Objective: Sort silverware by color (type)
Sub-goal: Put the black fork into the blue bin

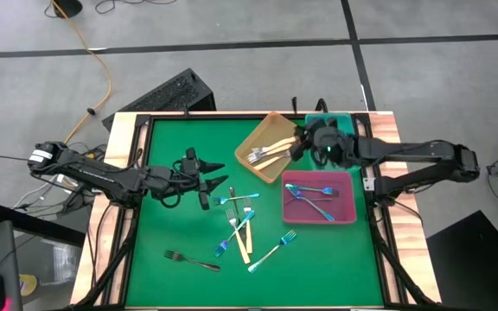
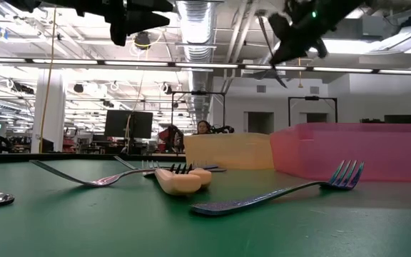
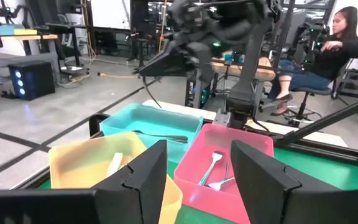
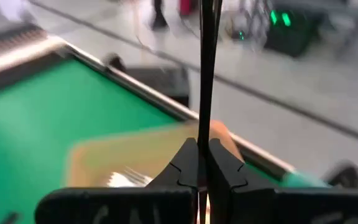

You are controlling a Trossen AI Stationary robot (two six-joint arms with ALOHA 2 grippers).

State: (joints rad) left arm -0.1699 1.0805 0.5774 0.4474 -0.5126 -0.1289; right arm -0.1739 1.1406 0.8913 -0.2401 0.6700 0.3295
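— How does the light look to you from above?

— Even and bright; your bench (image 1: 180, 233) shows only faint, soft shadows.

— And at bench level?

— You're facing ceiling strip lights (image 2: 205, 14) that glare white. The nearest blue fork (image 2: 277, 196) is soft, the hall behind sharper.

— The wrist cameras?

— Your right one is smeared with blur; the orange tray (image 4: 135, 158) is just a haze. The left is clear.

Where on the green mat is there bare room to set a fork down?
Free: the green mat between its left edge and the orange tray, and the strip below the pink tray. Crowded: the middle, around the loose forks.
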